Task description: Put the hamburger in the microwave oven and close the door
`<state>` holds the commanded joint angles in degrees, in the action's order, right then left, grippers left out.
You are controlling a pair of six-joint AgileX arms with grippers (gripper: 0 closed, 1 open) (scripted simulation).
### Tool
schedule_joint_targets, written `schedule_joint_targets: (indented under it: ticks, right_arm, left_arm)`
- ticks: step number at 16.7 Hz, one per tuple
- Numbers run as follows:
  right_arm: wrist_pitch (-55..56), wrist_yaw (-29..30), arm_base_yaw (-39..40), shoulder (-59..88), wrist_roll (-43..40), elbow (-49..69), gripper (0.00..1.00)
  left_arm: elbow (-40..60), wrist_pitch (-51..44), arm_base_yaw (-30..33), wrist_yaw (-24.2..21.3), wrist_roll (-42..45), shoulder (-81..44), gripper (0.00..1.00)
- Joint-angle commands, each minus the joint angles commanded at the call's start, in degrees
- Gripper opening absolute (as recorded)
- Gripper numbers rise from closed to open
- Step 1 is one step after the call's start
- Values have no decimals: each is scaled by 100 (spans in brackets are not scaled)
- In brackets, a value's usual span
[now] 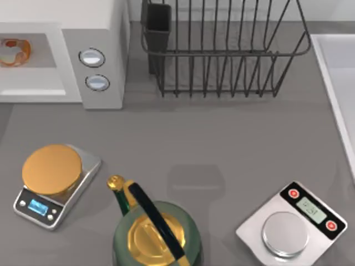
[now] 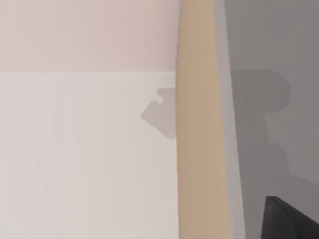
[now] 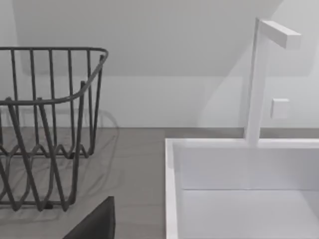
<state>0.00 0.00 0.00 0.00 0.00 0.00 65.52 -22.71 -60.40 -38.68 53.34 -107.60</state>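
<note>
You have the microwave oven (image 1: pixel 94 55) at the far left of the table, cavity open toward you. The hamburger (image 1: pixel 14 51) already sits inside it, at the left edge of the top view. By the look of it, closing the door is what remains, and your left arm is likely the nearer one. You cannot tell how either gripper's fingers stand.

no legible text, scale displays (image 1: pixel 38 207) and (image 1: pixel 311 210) too small to read
</note>
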Motion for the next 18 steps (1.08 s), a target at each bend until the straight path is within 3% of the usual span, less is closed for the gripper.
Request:
schedule_joint_targets:
  ticks: [7, 14, 18]
  right_arm:
    - [0, 0, 0, 0, 0, 0, 100]
    - [0, 0, 0, 0, 0, 0, 100]
    - [0, 0, 0, 0, 0, 0, 100]
  left_arm:
    - [-142, 109, 73, 23, -59, 81, 0]
    - [-1906, 901, 816, 390, -875, 1429, 0]
    - [-2263, 1122, 1005, 481, -1090, 1772, 0]
